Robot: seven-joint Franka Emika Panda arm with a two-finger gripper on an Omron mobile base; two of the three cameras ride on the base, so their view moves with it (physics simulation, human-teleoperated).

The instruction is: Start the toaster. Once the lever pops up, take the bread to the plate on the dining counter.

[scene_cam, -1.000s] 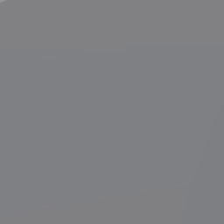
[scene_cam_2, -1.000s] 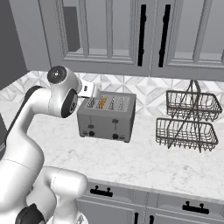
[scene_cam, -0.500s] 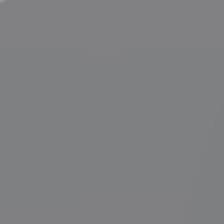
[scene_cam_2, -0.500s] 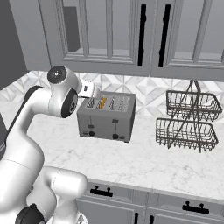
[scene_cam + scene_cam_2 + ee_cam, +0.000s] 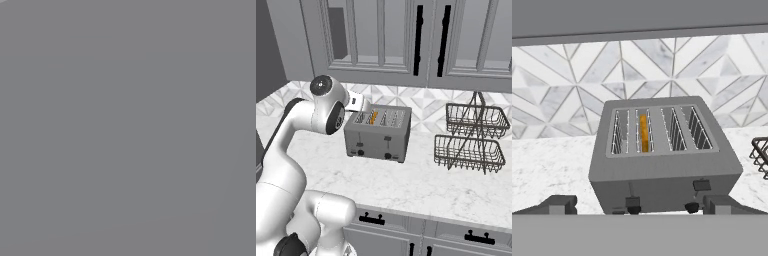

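Wire basket rack (image 5: 472,137) beside toaster (image 5: 377,133)

The toaster (image 5: 377,133) stands on the bench (image 5: 406,185), its back near the tiled wall (image 5: 426,100). The bread (image 5: 373,117) sits upright in the toaster's second slot from the left — edge showing at the top. To the right, apart from the toaster, stands a two-tier wire basket rack (image 5: 472,139). Cupboards (image 5: 406,40) hang above; drawers (image 5: 421,235) run below the bench's front edge.
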